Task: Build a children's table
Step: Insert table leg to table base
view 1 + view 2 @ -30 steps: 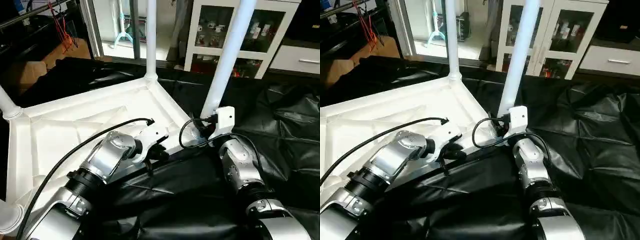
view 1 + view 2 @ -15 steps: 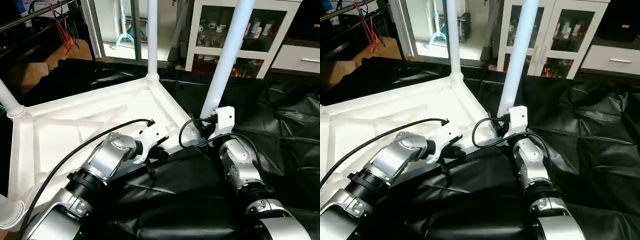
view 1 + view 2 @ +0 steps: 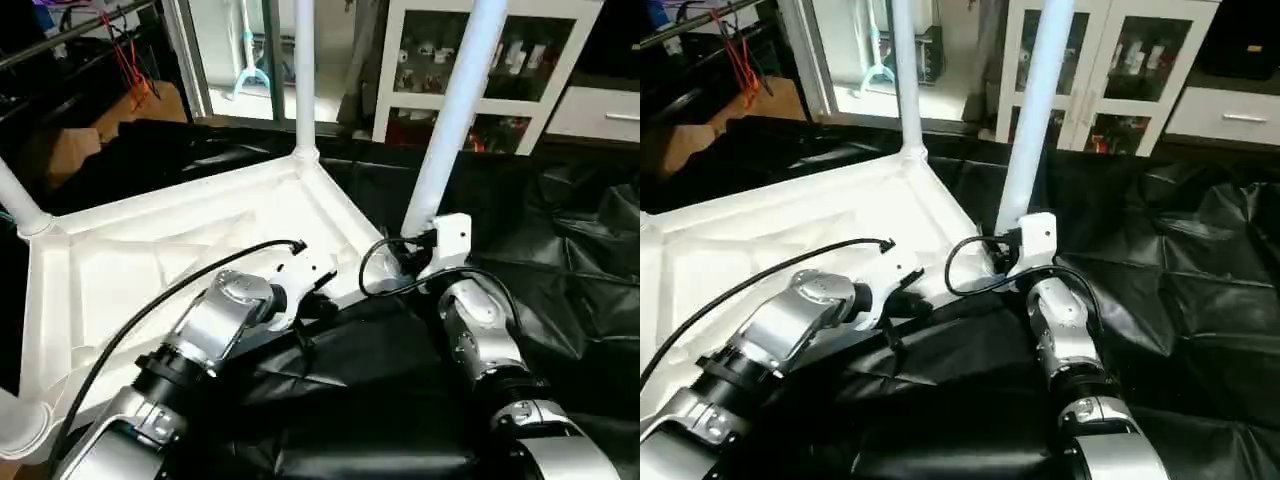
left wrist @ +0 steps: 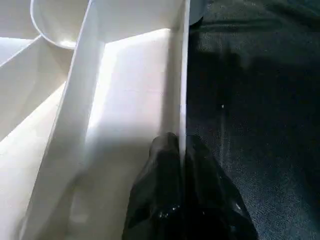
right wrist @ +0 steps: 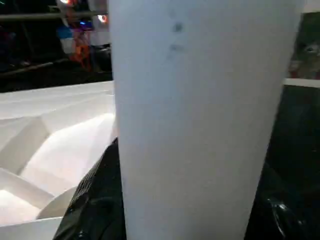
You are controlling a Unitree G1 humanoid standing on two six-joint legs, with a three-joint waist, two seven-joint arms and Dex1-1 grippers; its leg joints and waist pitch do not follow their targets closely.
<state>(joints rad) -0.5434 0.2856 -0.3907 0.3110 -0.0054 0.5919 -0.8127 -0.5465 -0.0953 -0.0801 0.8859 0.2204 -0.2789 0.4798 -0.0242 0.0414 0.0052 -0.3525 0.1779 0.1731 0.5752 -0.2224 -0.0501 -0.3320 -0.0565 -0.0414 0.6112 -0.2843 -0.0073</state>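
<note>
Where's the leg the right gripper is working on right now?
That leg stands upright at the tabletop's near right corner in the head view, with the right gripper around its base and the left gripper pinching the tabletop's rim just left of it.

White leg (image 5: pixel 195 125) upright, close, ribbed tabletop (image 5: pixel 45 135) behind

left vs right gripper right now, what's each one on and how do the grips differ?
Left gripper is pinched shut on the thin side rim of the tabletop; right gripper is closed around the leg near its base. The rim is a flat edge; the leg is a round tube standing nearly upright. Both have black fingers and grip white table parts.
</note>
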